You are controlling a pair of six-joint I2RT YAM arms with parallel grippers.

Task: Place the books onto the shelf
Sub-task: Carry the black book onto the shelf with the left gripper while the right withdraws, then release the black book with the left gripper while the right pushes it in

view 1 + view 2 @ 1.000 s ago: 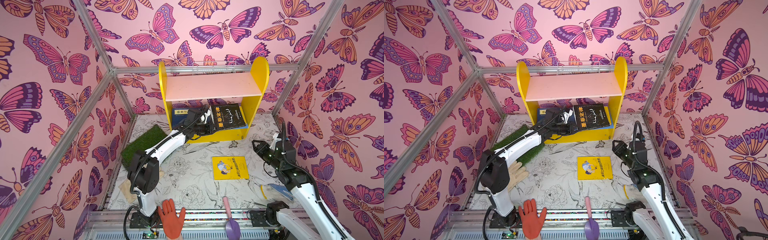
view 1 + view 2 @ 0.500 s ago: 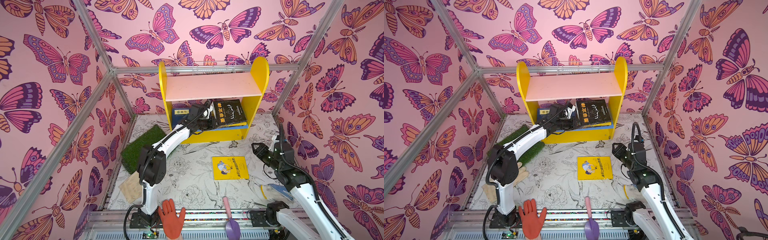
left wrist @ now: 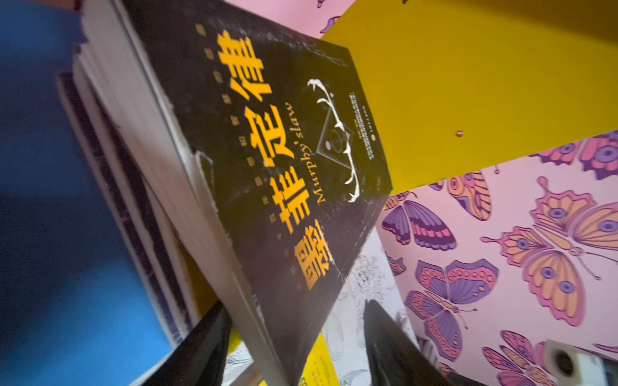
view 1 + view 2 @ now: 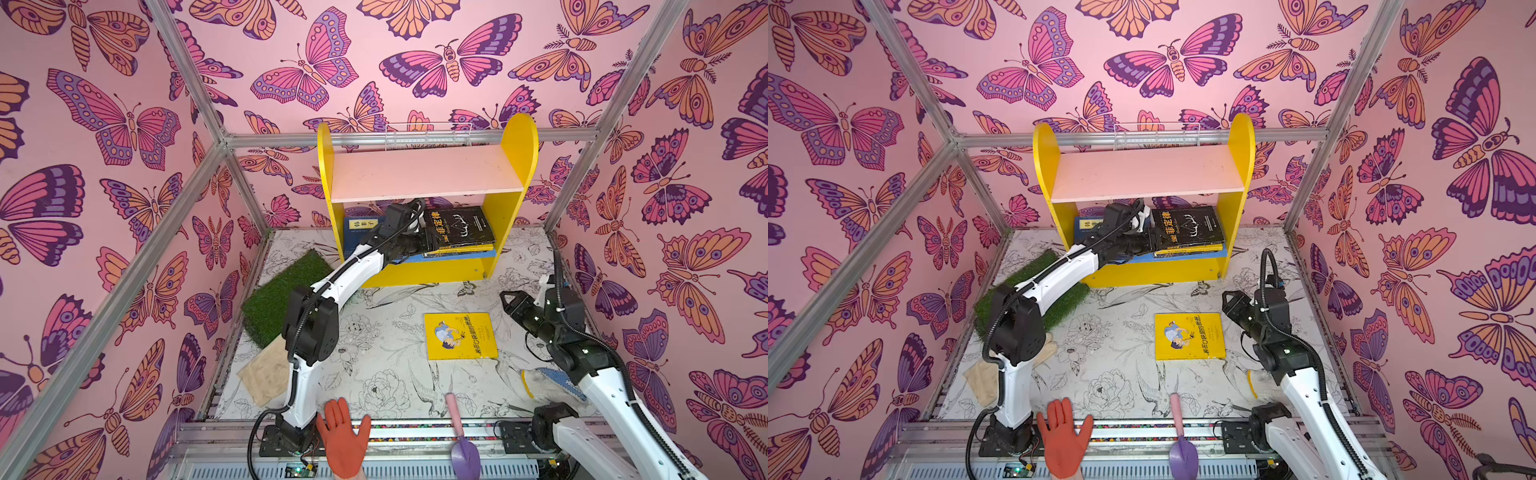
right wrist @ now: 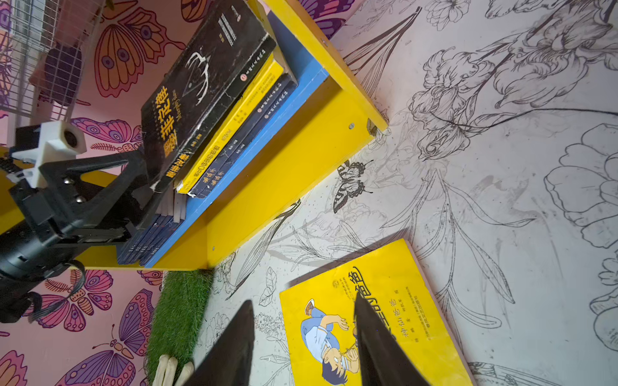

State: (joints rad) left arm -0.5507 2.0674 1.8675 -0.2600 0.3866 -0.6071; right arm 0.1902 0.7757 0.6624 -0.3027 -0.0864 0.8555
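Note:
The shelf (image 4: 515,166) stands at the back with its pink upper board (image 4: 424,174) bare. On the blue lower board, a black book with a yellow title (image 4: 461,226) (image 4: 1187,226) (image 3: 267,150) lies tilted on a stack of yellow and navy books (image 5: 240,133). More navy books (image 4: 359,232) lie to its left. My left gripper (image 4: 415,245) (image 3: 294,304) is open around the black book's near corner, one finger clear of the cover. A bright yellow cartoon book (image 4: 459,334) (image 5: 384,310) lies flat on the floor. My right gripper (image 4: 509,301) (image 5: 302,299) hovers open just right of it, holding nothing.
A grass mat (image 4: 286,297) and a beige glove (image 4: 266,374) lie at the left. An orange glove (image 4: 343,440) and a purple trowel (image 4: 463,453) rest at the front rail. A white wire rack (image 4: 428,135) hangs behind the shelf. A blue-and-yellow item (image 4: 552,380) lies under my right arm.
My left gripper carried the black book further into the lower shelf onto the stack, then its jaws opened. The right arm has barely moved.

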